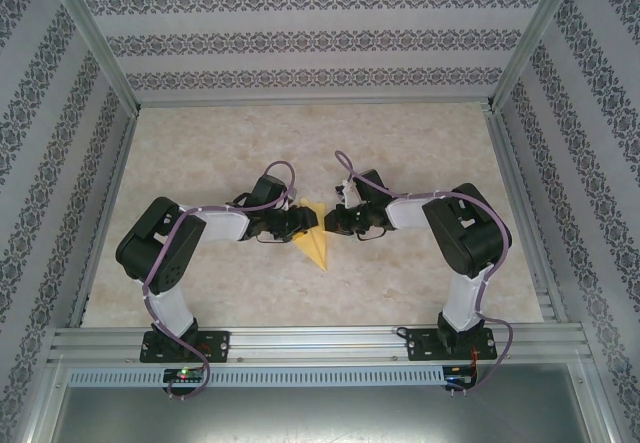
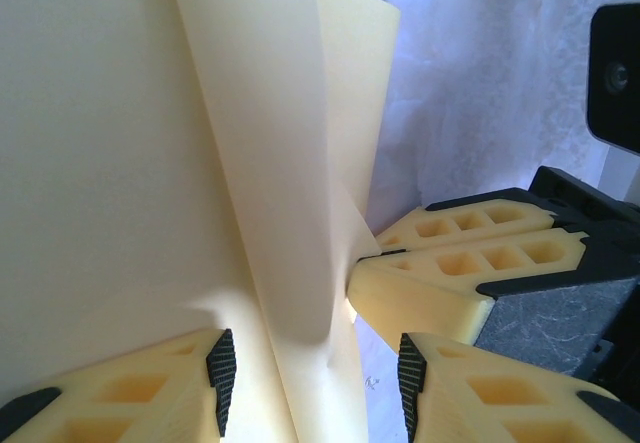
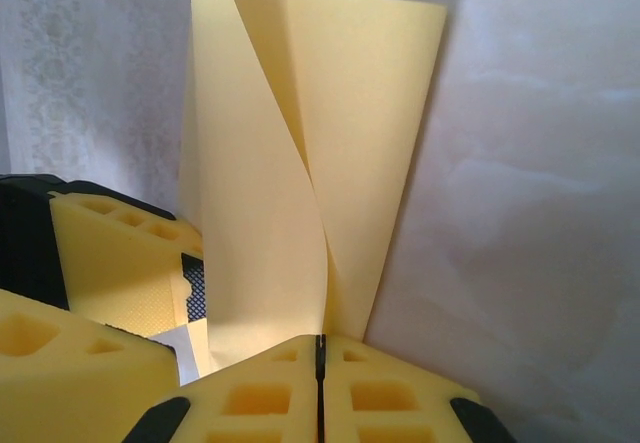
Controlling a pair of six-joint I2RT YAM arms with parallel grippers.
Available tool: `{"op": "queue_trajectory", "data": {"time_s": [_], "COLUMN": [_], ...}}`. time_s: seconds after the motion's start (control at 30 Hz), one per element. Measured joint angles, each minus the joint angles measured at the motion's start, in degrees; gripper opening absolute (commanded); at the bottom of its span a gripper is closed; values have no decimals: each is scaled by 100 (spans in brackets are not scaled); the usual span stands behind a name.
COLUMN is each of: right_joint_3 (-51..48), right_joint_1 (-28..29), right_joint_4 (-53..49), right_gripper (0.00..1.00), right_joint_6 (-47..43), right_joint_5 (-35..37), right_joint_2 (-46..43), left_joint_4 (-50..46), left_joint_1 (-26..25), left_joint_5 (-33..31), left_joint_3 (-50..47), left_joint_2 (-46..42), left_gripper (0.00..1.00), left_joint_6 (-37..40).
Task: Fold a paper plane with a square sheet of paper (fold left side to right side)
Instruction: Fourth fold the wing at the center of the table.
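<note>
The square sheet of paper (image 1: 314, 243), yellow and creased to a pointed outline, lies at the middle of the table between my two grippers. My left gripper (image 1: 298, 223) is at its left edge. In the left wrist view, that left gripper (image 2: 315, 383) stands open, and a raised ridge of the paper (image 2: 120, 163) runs between its pads without being pinched. My right gripper (image 1: 330, 225) is at the paper's right edge. Its fingers (image 2: 450, 293) are closed, tips on a flap's edge. In the right wrist view the right gripper (image 3: 320, 348) is shut on the flap (image 3: 350, 113), which stands up curled.
The marbled table top (image 1: 200, 143) is ringed by patterned walls (image 1: 40, 113) and aluminium posts. A metal rail (image 1: 320, 343) carrying both arm bases runs along the near edge. A finger of the left gripper (image 3: 110, 253) sits close to the left of the right jaws.
</note>
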Motion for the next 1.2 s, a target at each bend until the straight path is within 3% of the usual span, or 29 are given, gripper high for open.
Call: {"op": "queue_trajectory", "data": {"time_s": [0.5, 0.77, 1.2], "right_joint_3": [354, 442, 457], "right_joint_1": [212, 260, 260], "right_joint_4": [-699, -861, -894], "right_gripper": [8, 6, 6], "right_joint_6": [-490, -621, -643], "right_joint_5": [476, 579, 581], "right_joint_2": [0, 4, 4], "left_joint_4": [-188, -608, -680], "left_joint_1": [0, 2, 2], "left_joint_5": [-81, -166, -26], "left_joint_3": [4, 341, 962], "left_joint_2": [-111, -481, 400], "left_gripper": [50, 30, 26], "left_joint_6": [116, 402, 616]}}
